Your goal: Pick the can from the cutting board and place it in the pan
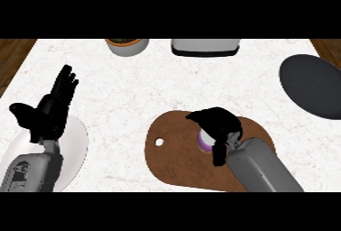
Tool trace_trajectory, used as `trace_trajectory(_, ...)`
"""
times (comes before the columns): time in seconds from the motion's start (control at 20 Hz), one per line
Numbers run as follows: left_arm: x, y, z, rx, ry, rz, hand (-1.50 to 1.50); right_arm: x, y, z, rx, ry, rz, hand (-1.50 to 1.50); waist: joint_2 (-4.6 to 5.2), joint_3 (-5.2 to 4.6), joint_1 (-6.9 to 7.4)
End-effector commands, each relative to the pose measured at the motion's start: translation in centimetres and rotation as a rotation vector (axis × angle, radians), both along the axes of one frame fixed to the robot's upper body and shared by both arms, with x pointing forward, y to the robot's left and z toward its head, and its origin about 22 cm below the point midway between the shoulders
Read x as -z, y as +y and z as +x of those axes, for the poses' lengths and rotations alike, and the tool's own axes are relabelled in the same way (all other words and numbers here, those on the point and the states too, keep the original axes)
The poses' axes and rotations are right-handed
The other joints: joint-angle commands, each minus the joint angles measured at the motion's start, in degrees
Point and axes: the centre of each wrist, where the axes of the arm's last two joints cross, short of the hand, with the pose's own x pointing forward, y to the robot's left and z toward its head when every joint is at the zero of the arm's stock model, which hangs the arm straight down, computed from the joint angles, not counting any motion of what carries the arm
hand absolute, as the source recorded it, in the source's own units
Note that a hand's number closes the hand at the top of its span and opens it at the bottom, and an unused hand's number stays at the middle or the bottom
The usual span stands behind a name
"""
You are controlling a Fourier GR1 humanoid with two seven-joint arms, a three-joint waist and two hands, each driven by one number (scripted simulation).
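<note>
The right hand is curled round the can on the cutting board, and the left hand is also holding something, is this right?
Not quite. In the head view the left hand holds nothing: it is open, fingers up, above a white plate. The right hand does curl round the can on the cutting board.

Light is even and bright across the white marbled counter (166,85), with no hot spot and no glare on it. Shadows are faint: there is hardly any dark edge under the brown cutting board (174,167) or beside the dark pan (313,85). The black right hand (218,124) and the black left hand (50,108) read as near-flat dark shapes, with little shading to separate the fingers. The grey forearms show soft gradients, lighter on top. The pan's surface is matte, without reflection. The wooden strips at the upper corners look dimmer than the counter.
</note>
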Motion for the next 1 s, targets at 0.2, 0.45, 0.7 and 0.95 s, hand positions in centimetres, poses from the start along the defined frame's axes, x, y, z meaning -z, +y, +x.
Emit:
trace_trajectory(0.2,-1.7,0.1,1.1,0.014,0.001,-0.006,0.00,2.1,0.0,0.1,-0.134,-0.015,0.015,1.50,0.03,0.02,-0.01)
trace_trajectory(0.45,0.8,-0.2,-1.0,0.016,0.006,0.016,0.00,3.6,-2.3,-1.3,-0.098,-0.029,0.042,1.50,0.00,0.01,-0.09)
trace_trajectory(0.7,-1.0,0.0,-1.1,-0.022,0.012,-0.004,0.00,3.8,-9.0,-7.2,0.034,-0.010,0.035,1.50,-0.43,0.03,-1.46)
trace_trajectory(0.95,0.1,-0.1,0.6,-0.021,0.010,-0.010,0.00,0.9,-11.5,-8.2,0.122,-0.204,0.118,1.50,-0.06,0.00,-1.15)
